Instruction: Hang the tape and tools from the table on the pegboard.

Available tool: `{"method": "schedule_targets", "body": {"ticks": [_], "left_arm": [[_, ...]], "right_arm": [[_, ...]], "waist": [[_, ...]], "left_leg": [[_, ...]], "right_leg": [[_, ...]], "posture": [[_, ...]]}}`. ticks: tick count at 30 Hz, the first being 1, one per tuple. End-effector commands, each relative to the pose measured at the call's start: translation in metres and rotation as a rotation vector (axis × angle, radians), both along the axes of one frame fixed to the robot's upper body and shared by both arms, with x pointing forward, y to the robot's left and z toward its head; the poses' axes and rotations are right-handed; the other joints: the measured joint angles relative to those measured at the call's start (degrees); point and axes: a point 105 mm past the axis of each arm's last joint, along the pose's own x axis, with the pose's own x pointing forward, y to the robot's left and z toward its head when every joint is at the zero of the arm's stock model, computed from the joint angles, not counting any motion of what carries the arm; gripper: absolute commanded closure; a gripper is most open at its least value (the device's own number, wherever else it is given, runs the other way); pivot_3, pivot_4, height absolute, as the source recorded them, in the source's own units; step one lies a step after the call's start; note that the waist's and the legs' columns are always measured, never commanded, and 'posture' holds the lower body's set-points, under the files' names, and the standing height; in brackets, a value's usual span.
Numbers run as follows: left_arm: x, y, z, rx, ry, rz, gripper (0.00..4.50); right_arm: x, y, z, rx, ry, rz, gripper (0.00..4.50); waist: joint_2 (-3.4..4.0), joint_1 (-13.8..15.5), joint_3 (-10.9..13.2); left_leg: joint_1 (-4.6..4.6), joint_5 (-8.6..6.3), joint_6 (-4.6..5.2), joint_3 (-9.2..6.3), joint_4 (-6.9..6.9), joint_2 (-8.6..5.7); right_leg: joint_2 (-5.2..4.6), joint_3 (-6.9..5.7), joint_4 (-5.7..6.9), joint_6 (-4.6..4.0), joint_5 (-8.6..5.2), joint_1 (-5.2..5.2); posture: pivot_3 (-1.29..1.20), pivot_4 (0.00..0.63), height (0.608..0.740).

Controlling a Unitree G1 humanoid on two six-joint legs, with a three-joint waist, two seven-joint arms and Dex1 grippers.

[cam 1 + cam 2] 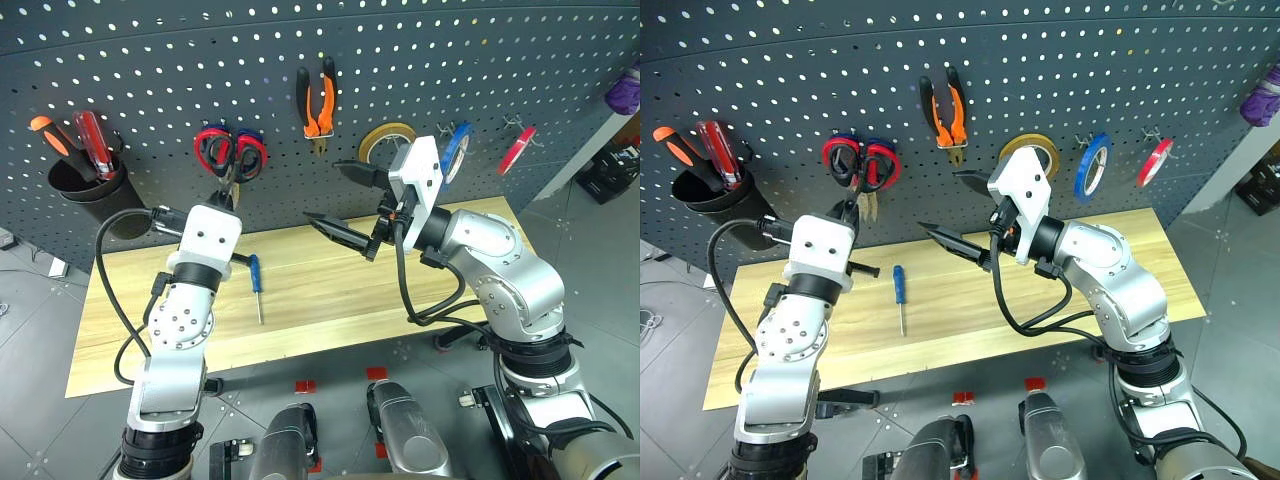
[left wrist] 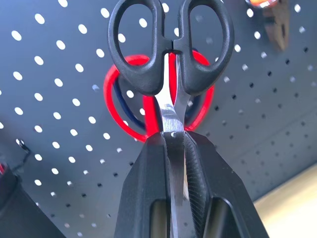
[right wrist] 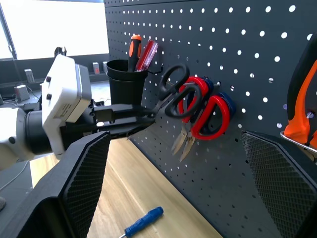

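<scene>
Up in front of the pegboard (image 1: 150, 100), the scissors with black finger loops (image 2: 171, 54) are held in the left gripper (image 2: 173, 144), whose two black fingers are squeezed tight on the shiny blades. The loops are big, dark and rounded, and they point up at the board, just in front of the scissors with red loops (image 3: 205, 111) that hang there. No writing or label can be read on them. Lying flat on the pale wood table (image 1: 480, 300) is the thin screwdriver with a blue handle (image 1: 256, 284), near the left arm. The orange-and-black pliers (image 1: 317, 100) hang on the board higher up. Next to them hangs a yellow-gold roll (image 1: 385, 140), then the blue tape (image 1: 1093, 165), then a small red roll (image 1: 1155, 162). The right gripper (image 1: 345, 205) is held up near the yellow-gold roll with its fingers spread wide apart and nothing between them. At the far left of the board, a black cup (image 1: 90, 185) holds a red screwdriver (image 1: 95, 140) and an orange one.
</scene>
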Motion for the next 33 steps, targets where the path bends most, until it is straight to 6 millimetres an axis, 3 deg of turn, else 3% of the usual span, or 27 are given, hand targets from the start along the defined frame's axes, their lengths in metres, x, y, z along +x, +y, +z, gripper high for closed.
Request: {"method": "schedule_targets", "body": {"ticks": [1, 15, 24, 33], "left_arm": [[0.000, 0.005, 0.006, -0.006, -0.029, 0.021, 4.34], [-0.019, 0.001, 0.007, -0.054, -0.054, 0.054, 4.34], [0.000, 0.009, 0.004, -0.050, -0.014, 0.073, 4.34], [0.024, 0.001, -0.005, -0.045, 0.029, 0.034, 4.34]], "right_arm": [[-0.012, 0.004, 0.016, 0.025, -0.080, 0.027, 0.00], [-0.011, 0.008, 0.017, 0.024, -0.079, 0.037, 0.00], [-0.009, 0.009, 0.016, 0.021, -0.079, 0.048, 0.00], [-0.011, 0.012, 0.017, 0.029, -0.089, 0.067, 0.00]], "waist": [[0.00, 0.00, 0.00], [0.00, -0.01, 0.00], [-0.01, 0.01, -0.01], [-0.01, 0.00, -0.01]], "left_leg": [[0.01, 0.00, 0.00, 0.00, 0.00, 0.00], [0.00, 0.00, 0.00, 0.00, 0.01, 0.00], [0.00, 0.00, 0.00, 0.00, 0.04, -0.01], [0.00, 0.00, -0.01, 0.00, 0.04, -0.01]], "right_leg": [[0.00, 0.00, 0.00, 0.00, 0.00, 0.00], [0.00, 0.01, 0.01, 0.00, 0.00, -0.01], [0.00, 0.00, 0.03, 0.00, 0.00, 0.00], [0.00, 0.00, 0.03, 0.00, 0.00, -0.02]], "posture": [[-0.32, 0.260, 0.740], [-0.31, 0.256, 0.740], [-0.31, 0.253, 0.740], [-0.31, 0.252, 0.740]]}}
